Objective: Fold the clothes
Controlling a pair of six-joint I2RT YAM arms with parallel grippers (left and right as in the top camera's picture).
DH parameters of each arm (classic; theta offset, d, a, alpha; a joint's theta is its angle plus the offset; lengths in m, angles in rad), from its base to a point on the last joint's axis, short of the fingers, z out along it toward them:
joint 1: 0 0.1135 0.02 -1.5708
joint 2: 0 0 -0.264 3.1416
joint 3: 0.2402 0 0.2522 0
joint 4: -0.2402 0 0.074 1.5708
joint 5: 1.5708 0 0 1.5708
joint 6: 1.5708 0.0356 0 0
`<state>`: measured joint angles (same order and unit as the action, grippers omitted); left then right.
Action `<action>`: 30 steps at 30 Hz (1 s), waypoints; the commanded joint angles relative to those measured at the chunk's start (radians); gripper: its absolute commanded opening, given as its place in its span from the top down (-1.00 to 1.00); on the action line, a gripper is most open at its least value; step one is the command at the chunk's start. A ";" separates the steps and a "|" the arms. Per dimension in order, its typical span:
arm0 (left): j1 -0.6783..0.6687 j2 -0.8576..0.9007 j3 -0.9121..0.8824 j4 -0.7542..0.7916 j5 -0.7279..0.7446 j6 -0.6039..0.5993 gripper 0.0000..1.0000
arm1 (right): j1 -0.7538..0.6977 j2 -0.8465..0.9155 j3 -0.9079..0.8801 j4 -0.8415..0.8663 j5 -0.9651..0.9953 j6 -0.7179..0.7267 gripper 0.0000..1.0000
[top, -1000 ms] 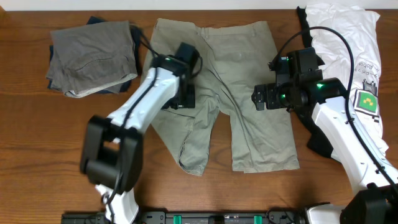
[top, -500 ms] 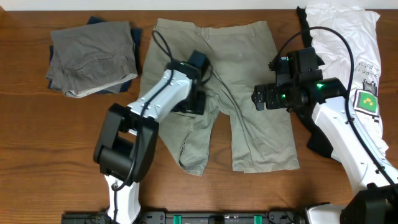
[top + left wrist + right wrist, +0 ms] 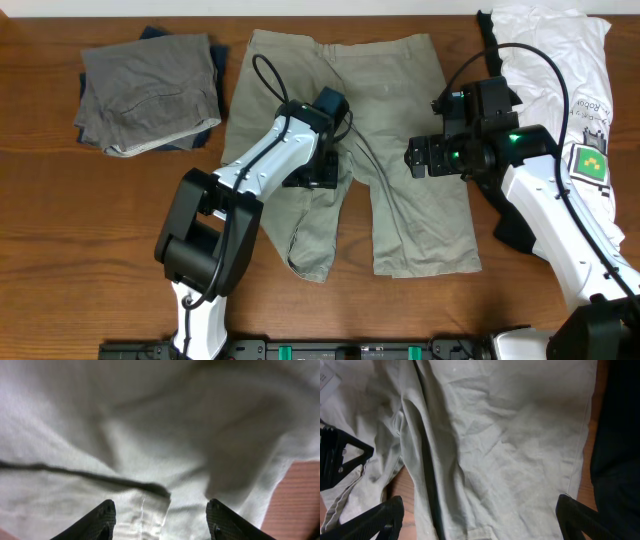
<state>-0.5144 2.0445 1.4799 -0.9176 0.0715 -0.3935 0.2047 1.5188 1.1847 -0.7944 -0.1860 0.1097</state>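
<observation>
Khaki shorts (image 3: pixel 400 120) lie flat in the middle of the table, waistband at the far side, the left leg rumpled and narrowed. My left gripper (image 3: pixel 322 172) is open, low over the crotch and the left leg's inner edge; its view shows pale cloth (image 3: pixel 165 435) close between the fingers (image 3: pixel 160 522). My right gripper (image 3: pixel 420 158) is open above the right leg, whose cloth (image 3: pixel 510 445) fills its view between the fingers (image 3: pixel 480 520). Neither holds anything.
A folded grey and dark blue pile (image 3: pixel 150 92) sits at the far left. A white printed T-shirt (image 3: pixel 570 90) lies crumpled at the far right, over a dark garment (image 3: pixel 515 228). The arms' black cables loop above the shorts.
My left gripper has moved right across the shorts, from the left leg's upper part toward the crotch. The right arm has not moved.
</observation>
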 commanded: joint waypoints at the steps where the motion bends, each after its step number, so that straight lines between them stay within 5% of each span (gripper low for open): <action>1: -0.005 0.031 -0.003 -0.027 -0.004 -0.031 -0.19 | -0.005 -0.013 0.021 -0.002 -0.006 -0.014 -0.90; 14: -0.002 0.046 -0.003 -0.047 -0.012 -0.039 0.26 | -0.005 -0.013 0.021 -0.003 -0.014 -0.012 -0.90; 30: -0.002 0.072 -0.003 -0.049 -0.003 -0.039 0.29 | -0.005 -0.013 0.021 -0.002 -0.032 -0.010 -0.91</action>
<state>-0.5190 2.0811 1.4799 -0.9619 0.0715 -0.4232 0.2047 1.5188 1.1847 -0.7956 -0.2070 0.1101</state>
